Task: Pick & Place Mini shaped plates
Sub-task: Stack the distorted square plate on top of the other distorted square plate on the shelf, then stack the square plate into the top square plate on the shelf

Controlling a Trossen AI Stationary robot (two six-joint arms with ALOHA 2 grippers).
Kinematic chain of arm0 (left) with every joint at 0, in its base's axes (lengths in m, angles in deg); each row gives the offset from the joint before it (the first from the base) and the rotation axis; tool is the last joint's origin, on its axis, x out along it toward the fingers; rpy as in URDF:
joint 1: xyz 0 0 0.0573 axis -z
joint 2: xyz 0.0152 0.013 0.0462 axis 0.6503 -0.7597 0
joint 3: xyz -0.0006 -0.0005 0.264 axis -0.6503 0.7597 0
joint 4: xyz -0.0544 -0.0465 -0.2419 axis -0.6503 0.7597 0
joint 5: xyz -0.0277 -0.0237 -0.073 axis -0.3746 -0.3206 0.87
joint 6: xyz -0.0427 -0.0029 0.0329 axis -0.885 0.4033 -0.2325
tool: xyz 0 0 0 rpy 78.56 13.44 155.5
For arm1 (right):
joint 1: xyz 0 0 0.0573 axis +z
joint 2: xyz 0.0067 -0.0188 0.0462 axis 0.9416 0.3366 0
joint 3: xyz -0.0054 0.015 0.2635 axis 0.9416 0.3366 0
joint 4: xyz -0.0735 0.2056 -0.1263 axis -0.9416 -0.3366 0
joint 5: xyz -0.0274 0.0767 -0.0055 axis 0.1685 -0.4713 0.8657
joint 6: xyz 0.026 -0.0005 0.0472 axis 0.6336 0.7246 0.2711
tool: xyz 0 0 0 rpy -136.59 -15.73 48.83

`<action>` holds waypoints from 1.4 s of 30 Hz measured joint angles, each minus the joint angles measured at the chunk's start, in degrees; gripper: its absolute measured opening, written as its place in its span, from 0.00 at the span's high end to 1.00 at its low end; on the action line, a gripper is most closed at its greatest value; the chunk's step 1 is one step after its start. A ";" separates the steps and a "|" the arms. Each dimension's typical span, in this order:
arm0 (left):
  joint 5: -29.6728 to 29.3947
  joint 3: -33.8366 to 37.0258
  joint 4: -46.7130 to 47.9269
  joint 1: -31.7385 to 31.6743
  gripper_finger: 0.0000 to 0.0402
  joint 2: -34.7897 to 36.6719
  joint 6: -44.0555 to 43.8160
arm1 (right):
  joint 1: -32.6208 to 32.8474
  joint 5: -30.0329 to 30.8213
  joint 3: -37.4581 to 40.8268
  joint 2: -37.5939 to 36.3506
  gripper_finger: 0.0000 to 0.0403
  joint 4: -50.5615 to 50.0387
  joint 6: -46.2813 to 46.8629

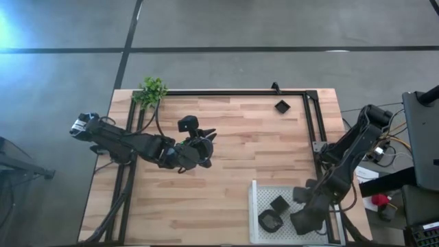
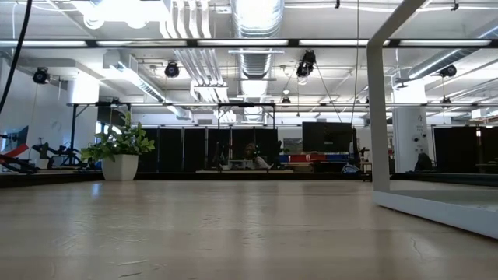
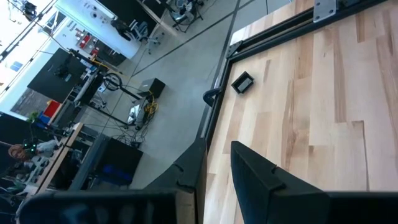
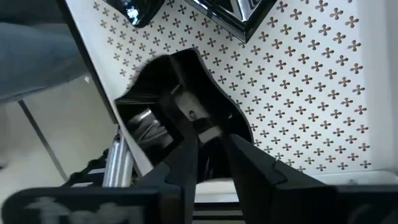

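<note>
Plate (image 4: pixel 186 93) lies tilted on tray (image 4: pixel 298 93); right end effector (image 4: pixel 208 146) straddles its rim, grip unclear.

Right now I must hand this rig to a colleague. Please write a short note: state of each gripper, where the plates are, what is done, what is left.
Right gripper: down at the white tray, fingers astride the rim of a plate lying on the tray; whether it grips or has let go cannot be seen.
Left gripper: waiting above mid-table; nothing seen in it.
Plates: about three on the tray, counting the one at the right gripper; one small plate lies alone on the wood near the far frame rail.
Done: the plates on the tray.
Left: free the right gripper if needed, then fetch the lone plate.
</note>
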 joint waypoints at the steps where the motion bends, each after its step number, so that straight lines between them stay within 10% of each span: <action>1: 0.00 0.00 0.00 0.00 0.82 0.00 0.00 | 0.00 0.00 0.00 -0.51 0.77 -0.04 0.51; 13: 0.02 0.00 0.01 0.00 0.82 0.00 0.00 | 0.00 2.97 -0.02 -9.68 0.79 -0.37 8.11; 30: 0.04 0.00 0.00 0.00 0.82 0.00 -0.35 | -9.04 54.43 -0.02 -20.82 0.87 -3.12 3.33; 42: 0.04 0.00 0.00 0.00 0.82 0.00 -0.94 | -32.81 49.39 -0.02 -22.12 0.87 -6.35 -4.60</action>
